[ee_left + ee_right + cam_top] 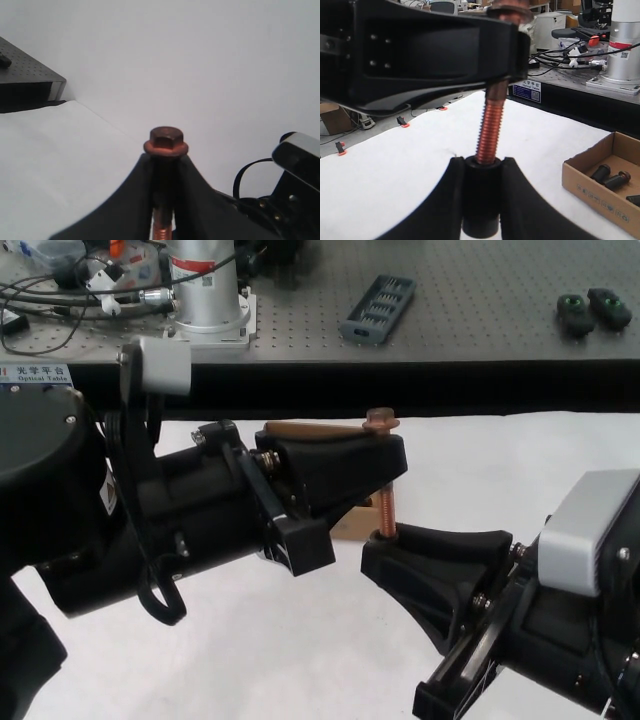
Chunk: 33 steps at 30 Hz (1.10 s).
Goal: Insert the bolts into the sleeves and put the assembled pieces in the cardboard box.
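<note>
My left gripper (166, 172) gripped the copper bolt (487, 125) head-up so its thread lined up with the black sleeve (481, 197), clenched just below in my right gripper (405, 540) above mid-bench, the cardboard box (585, 182) just beyond.

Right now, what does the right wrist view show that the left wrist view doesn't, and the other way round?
Right wrist view only: the black sleeve clamped in the right gripper, the threaded end of the bolt sitting in the sleeve's mouth, and the cardboard box with assembled pieces inside.
Left wrist view only: the bolt's head seen whole, with its hex shape, and the other arm's grey wrist housing.
Both: the copper bolt held in the left gripper, above the white cloth.
</note>
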{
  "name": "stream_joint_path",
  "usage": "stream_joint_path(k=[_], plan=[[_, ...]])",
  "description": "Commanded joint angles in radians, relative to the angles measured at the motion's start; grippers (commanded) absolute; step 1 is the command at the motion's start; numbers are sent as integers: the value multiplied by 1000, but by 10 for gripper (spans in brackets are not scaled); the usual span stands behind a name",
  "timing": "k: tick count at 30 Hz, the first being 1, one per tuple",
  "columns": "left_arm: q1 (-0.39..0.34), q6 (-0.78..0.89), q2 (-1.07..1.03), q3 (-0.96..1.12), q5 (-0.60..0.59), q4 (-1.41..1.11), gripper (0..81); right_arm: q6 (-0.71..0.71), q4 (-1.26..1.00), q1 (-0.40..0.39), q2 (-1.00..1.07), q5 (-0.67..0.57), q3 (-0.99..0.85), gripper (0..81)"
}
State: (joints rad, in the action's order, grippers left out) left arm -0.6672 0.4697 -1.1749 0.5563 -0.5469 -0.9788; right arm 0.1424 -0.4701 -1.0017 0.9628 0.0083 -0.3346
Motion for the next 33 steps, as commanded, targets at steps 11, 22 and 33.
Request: stream_joint_path(k=[11,22,33], plan=[[-3,-4,5,6,-72,-8,6,-8,-75,5,0,5,-8,36],[-3,-7,5,6,-141,140,6,-8,-106,5,0,5,-8,36],[-3,-115,5,6,-250,140,4,-8,-135,5,0,6,-8,36]])
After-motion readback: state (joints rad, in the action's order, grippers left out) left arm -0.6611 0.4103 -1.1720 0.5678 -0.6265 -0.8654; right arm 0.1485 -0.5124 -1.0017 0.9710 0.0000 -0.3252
